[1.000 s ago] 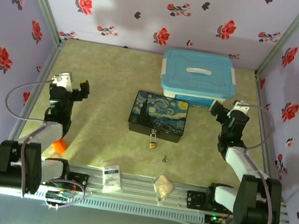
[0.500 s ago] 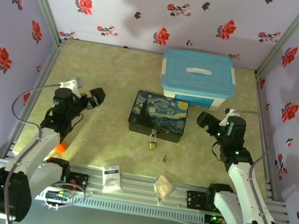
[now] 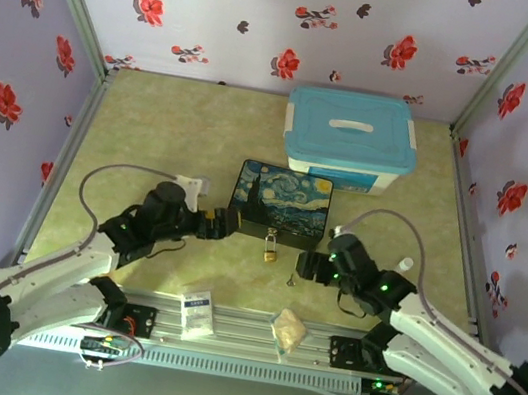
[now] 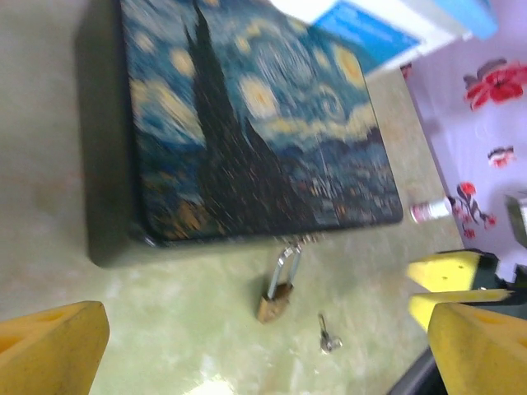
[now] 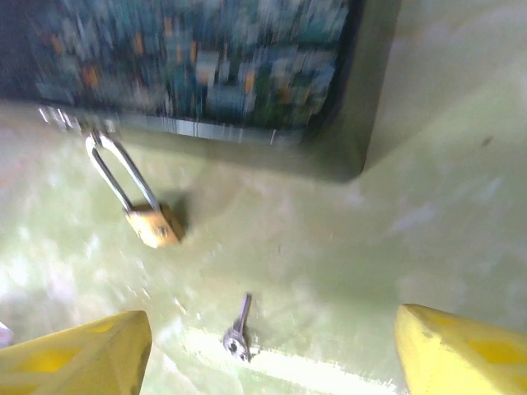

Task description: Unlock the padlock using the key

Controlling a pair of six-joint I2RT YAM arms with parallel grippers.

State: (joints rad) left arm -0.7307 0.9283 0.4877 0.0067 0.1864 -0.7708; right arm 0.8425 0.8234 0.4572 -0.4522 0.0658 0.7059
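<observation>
Padlock (image 3: 270, 252) rests against the painted box's (image 3: 282, 199) front, seemingly hooked on, key (image 3: 291, 281) near it. Both arms have swung inward, left hand (image 3: 223, 223) and right hand (image 3: 304, 265) gaping empty, so grasping can start.

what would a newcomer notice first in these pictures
The starry-night box in the table's middle stands out, with the blue-lidded tub behind it. A small brass padlock lies at the box's near side, the tiny key apart from it, closer to the arms. The left gripper and right gripper flank these, both open.
</observation>
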